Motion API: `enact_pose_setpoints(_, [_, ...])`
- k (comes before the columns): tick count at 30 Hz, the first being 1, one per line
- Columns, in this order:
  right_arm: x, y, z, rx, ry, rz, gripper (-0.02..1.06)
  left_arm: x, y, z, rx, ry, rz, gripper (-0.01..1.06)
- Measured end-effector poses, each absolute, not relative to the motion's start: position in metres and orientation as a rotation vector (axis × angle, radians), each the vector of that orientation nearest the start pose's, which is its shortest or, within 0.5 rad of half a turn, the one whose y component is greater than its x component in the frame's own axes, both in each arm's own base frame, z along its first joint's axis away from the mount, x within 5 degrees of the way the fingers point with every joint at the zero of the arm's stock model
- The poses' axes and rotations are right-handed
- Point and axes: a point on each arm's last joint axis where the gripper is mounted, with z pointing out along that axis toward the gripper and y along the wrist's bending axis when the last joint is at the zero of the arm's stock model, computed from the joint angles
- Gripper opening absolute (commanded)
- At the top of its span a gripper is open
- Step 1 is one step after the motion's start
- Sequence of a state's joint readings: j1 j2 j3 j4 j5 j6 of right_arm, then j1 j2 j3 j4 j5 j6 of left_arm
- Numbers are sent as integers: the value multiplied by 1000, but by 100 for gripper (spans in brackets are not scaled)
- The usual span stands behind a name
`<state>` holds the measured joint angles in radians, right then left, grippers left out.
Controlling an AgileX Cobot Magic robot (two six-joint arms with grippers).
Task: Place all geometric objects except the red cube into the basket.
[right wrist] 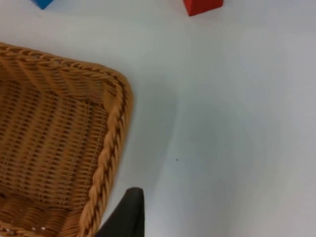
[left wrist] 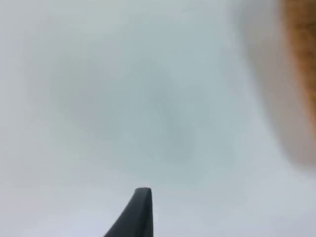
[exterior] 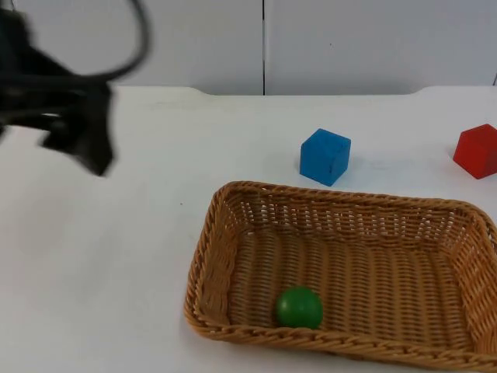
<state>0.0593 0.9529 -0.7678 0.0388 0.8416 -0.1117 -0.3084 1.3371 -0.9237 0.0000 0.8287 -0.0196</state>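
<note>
The left gripper (exterior: 97, 159) is hovering over bare table (exterior: 101, 272), well left of the basket (exterior: 203, 264); whether its jaws are spread I cannot tell. The ball (exterior: 299, 308) is lying inside the basket, while the blue cube (exterior: 324, 156) is sitting just beyond its far rim, probably next. The red cube (exterior: 476, 151) is staying out, and the right gripper (right wrist: 129, 215) is waiting beside the basket's corner.

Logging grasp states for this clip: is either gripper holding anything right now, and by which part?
Nothing is visibly held. The green ball lies in the basket; the blue cube and red cube sit alone on the table. The left gripper hangs blurred above the table.
</note>
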Motion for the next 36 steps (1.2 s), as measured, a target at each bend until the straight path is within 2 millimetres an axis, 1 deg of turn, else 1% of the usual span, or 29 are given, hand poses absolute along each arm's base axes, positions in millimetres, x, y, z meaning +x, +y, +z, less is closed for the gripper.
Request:
enact_pose_setpoints(2, [173, 15, 299, -233, 2499, 38, 105, 229, -53, 264, 268, 2702, -80, 105])
enact_pose_setpoints(3, [173, 15, 299, -233, 2499, 38, 105, 229, -53, 264, 268, 2702, -80, 105])
enact_pose_setpoints(4, [174, 16, 299, -254, 2497, 50, 105, 222, -42, 267, 206, 2692, -78, 105])
enact_pose_setpoints(6, [177, 19, 296, -274, 2506, 86, 105, 208, -28, 266, 117, 2683, -75, 105])
enact_pose_setpoints(8, [181, 22, 292, -302, 2524, 123, 105, 195, -18, 269, 58, 2663, -69, 105])
enact_pose_setpoints(9, [181, 22, 292, -302, 2524, 123, 105, 195, -18, 269, 58, 2663, -69, 105])
enact_pose_setpoints(13, [191, 26, 281, -361, 2569, 164, 105, 176, -12, 270, 23, 2630, -68, 105])
enact_pose_setpoints(14, [191, 26, 281, -361, 2569, 164, 105, 176, -12, 270, 23, 2630, -68, 105])
enact_pose_setpoints(16, [197, 33, 274, -428, 2594, 179, 105, 171, -12, 271, 22, 2615, -71, 105])
enact_pose_setpoints(19, [208, 52, 269, -575, 2606, 188, 105, 170, -12, 272, 22, 2611, -71, 105])
enact_pose_setpoints(20, [208, 52, 269, -575, 2606, 188, 105, 170, -12, 272, 22, 2611, -71, 105])
enact_pose_setpoints(23, [227, 76, 272, -735, 2579, 137, 105, 170, -12, 272, 22, 2611, -71, 105])
enact_pose_setpoints(25, [247, 95, 278, -811, 2542, 94, 105, 170, -12, 272, 22, 2611, -71, 105])
enact_pose_setpoints(26, [247, 95, 278, -811, 2542, 94, 105, 170, -12, 272, 22, 2611, -71, 105])
enact_pose_setpoints(27, [257, 104, 283, -835, 2517, 81, 105, 170, -12, 272, 22, 2611, -71, 105])
enact_pose_setpoints(29, [283, 121, 282, -878, 2503, 61, 105, 170, -12, 272, 22, 2611, -71, 105])
enact_pose_setpoints(31, [311, 133, 279, -904, 2500, 47, 105, 170, -12, 272, 22, 2609, -71, 105])
enact_pose_setpoints(32, [311, 133, 279, -904, 2500, 47, 105, 170, -12, 272, 22, 2609, -71, 105])
enact_pose_setpoints(35, [353, 150, 270, -965, 2489, 20, 105, 170, -12, 272, 22, 2606, -71, 105])
enact_pose_setpoints(36, [365, 155, 262, -979, 2497, 24, 105, 170, -12, 272, 24, 2604, -66, 105])
